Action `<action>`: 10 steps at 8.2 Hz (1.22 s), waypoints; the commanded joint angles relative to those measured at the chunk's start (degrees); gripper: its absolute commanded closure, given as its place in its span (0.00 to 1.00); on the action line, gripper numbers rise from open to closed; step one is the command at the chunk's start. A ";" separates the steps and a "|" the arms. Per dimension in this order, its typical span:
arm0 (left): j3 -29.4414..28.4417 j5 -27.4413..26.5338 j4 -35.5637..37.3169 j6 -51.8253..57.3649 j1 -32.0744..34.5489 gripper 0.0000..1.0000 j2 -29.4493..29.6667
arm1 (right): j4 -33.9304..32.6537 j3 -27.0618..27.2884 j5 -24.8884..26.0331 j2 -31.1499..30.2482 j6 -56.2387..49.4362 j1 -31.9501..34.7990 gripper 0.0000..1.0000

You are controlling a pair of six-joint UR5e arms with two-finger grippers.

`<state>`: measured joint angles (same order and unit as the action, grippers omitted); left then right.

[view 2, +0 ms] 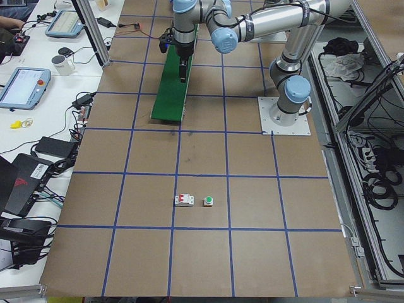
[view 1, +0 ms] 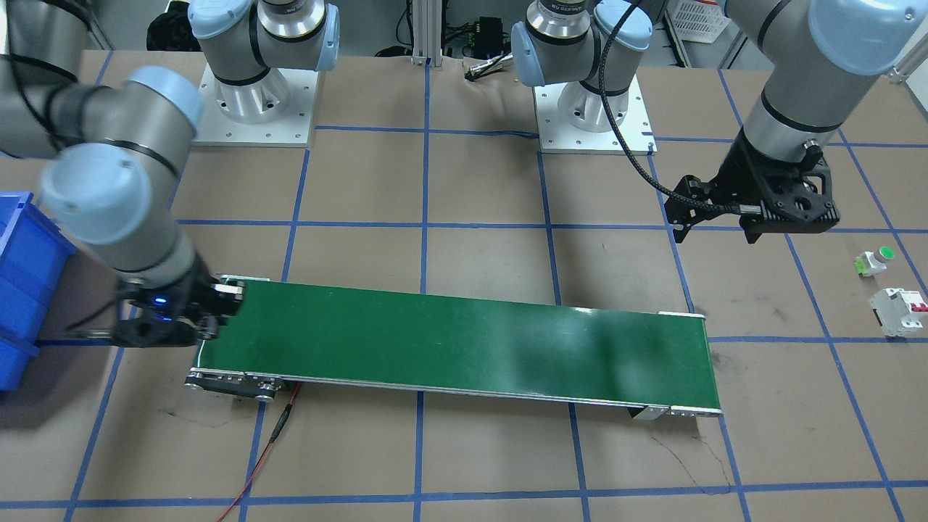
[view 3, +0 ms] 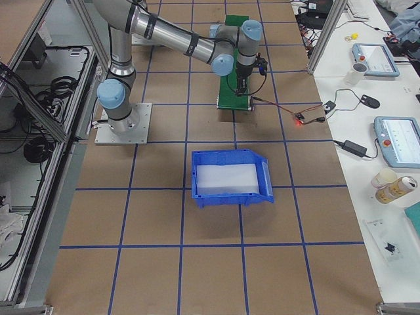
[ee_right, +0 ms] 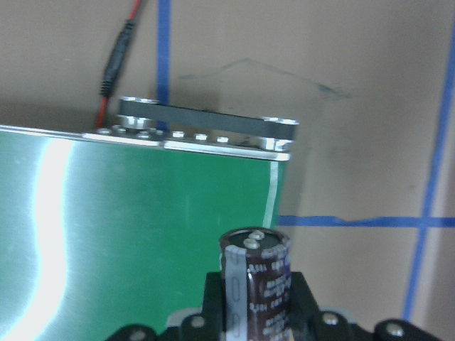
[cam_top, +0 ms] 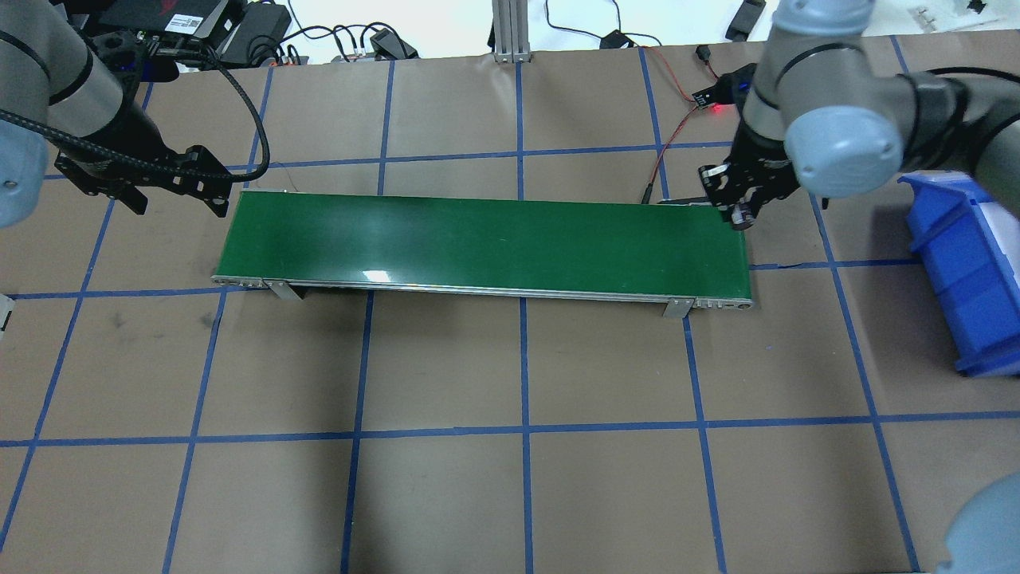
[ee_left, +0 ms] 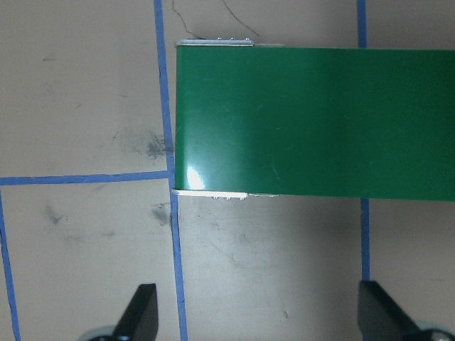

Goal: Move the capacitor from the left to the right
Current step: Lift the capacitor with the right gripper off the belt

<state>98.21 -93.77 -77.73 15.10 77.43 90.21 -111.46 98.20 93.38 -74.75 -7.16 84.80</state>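
The capacitor [ee_right: 256, 273], a stubby dark maroon cylinder with a silvery end and a pale stripe, stands upright in my right gripper [cam_top: 739, 209]. That gripper is shut on it and holds it just over the right end of the green conveyor belt [cam_top: 478, 239]. In the front-facing view the right gripper [view 1: 217, 310] is at the belt's left end. My left gripper [cam_top: 182, 201] is open and empty. It hangs above the table just off the belt's left end; its two fingers [ee_left: 138, 316] frame bare table in the left wrist view.
A blue bin [cam_top: 964, 263] stands on the table to the right of the belt. A white breaker with red switches [view 1: 899, 310] and a green-capped push button [view 1: 875, 259] lie on the table beyond the left arm. A red wire [ee_right: 117, 53] runs from the belt's right end.
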 commanded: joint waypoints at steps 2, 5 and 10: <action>0.06 -0.01 -0.06 0.02 0.00 0.00 -0.04 | 6.26 -4.15 5.76 -3.82 -25.73 -17.77 1.00; 0.06 -0.01 -0.06 0.02 0.00 0.00 -0.13 | 2.49 -5.04 4.98 -2.78 -52.08 -33.41 1.00; 0.14 -0.01 -0.06 0.02 0.00 0.00 -0.04 | -8.04 -3.54 4.79 8.99 -57.35 -36.98 1.00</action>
<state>98.27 -93.82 -77.78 15.15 77.43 90.17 -115.92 94.17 98.21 -70.26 -64.14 48.25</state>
